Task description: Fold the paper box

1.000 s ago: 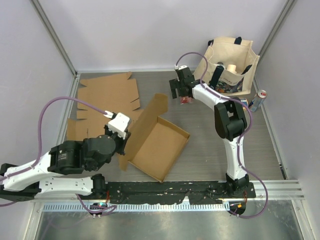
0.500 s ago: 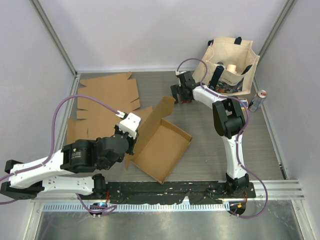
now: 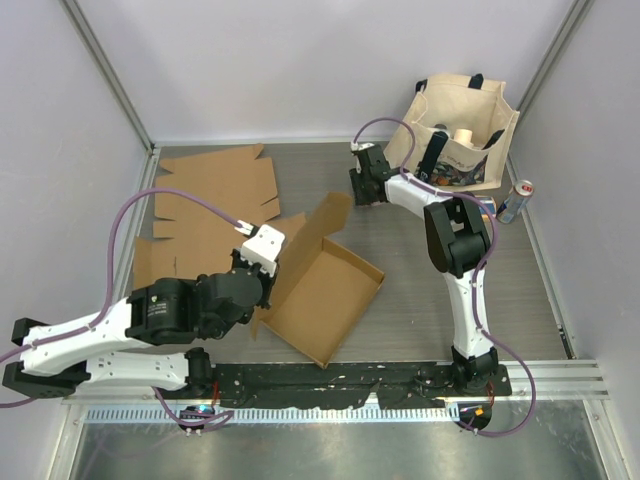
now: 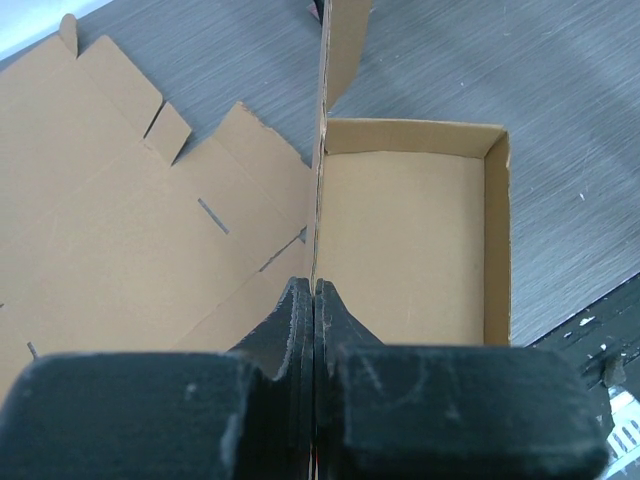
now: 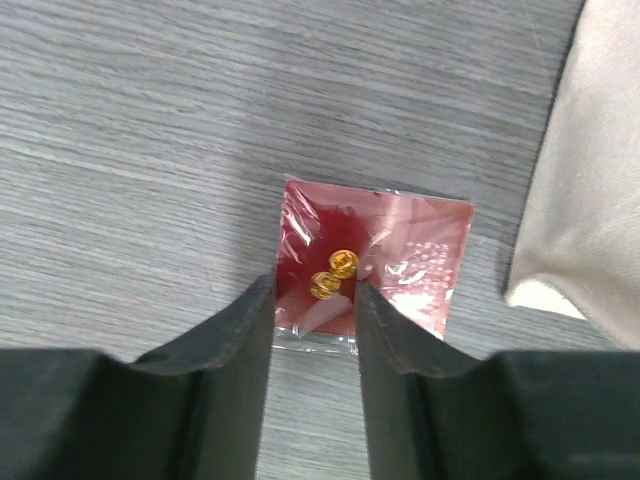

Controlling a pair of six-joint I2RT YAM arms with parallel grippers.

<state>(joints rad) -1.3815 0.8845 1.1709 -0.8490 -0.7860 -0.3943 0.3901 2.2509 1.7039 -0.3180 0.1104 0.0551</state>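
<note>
The paper box [image 3: 335, 295] is a shallow brown cardboard tray in the middle of the table, its long lid flap [image 3: 305, 235] standing up along the left side. My left gripper [image 3: 263, 262] is shut on the near end of that flap; the left wrist view shows the thin flap edge [image 4: 320, 150] running away from the closed fingertips [image 4: 316, 290], with the tray [image 4: 410, 240] to its right. My right gripper [image 3: 367, 192] is low at the far side over a red packet [image 5: 400, 260] holding small gold pieces. Its jaws [image 5: 313, 295] stand apart, straddling the packet's left near corner.
A flat unfolded cardboard blank [image 3: 210, 195] lies at the far left, also visible in the left wrist view [image 4: 100, 200]. A cream tote bag [image 3: 460, 130] with items stands at the far right, its cloth side [image 5: 600, 180] close to the packet. A drink can [image 3: 516, 201] stands by the bag.
The left arm moved right with the flap, shifting the box slightly. The right gripper dropped down over the red packet and its jaws narrowed.
</note>
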